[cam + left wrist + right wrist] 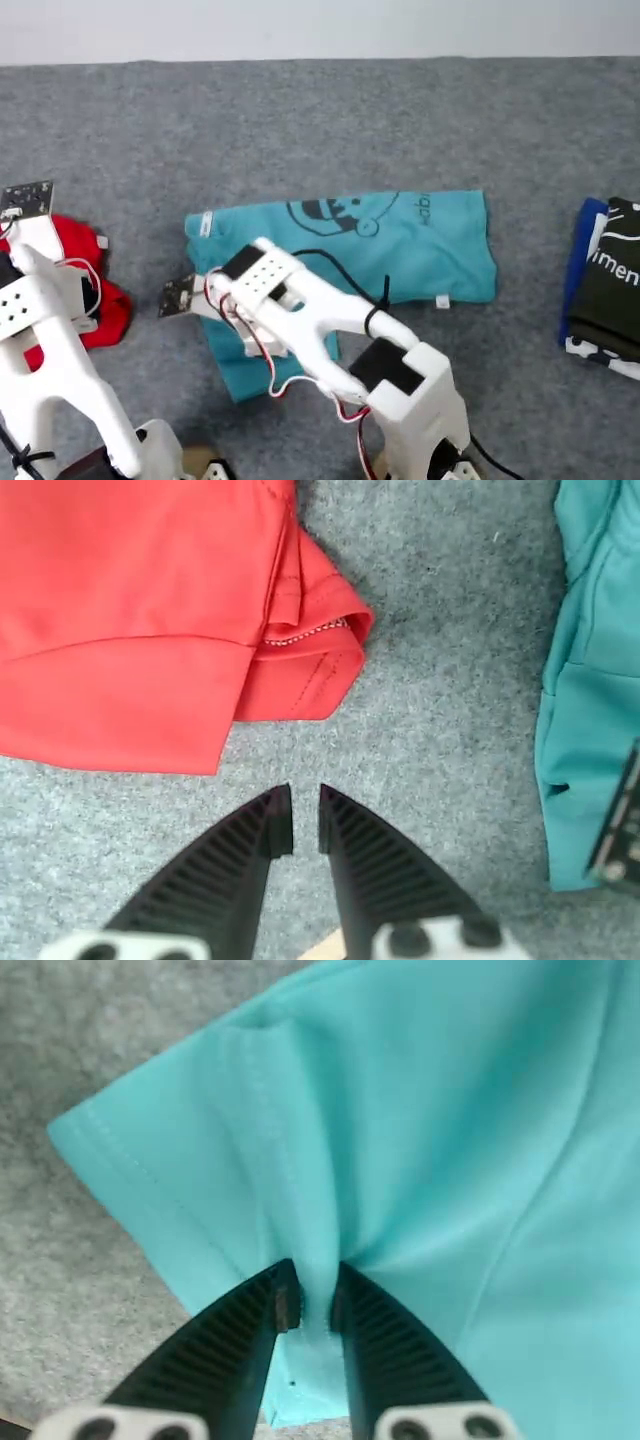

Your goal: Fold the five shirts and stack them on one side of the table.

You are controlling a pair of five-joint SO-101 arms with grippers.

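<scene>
At center frame, the right hand (310, 1305) pinches the teal shirt (400, 250) by its lower-left flap, length running rightward; left hand (305, 820) part open.

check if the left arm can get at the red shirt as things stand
Probably yes. The left gripper sits over bare grey carpet just short of the red shirt, with nothing between them. Its part-open jaws would need opening wider first.

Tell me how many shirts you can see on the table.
5: a red shirt at the left, a teal shirt in the middle, and a dark shirt stacked on a white-and-black patterned shirt and a blue shirt at the right edge.
</scene>
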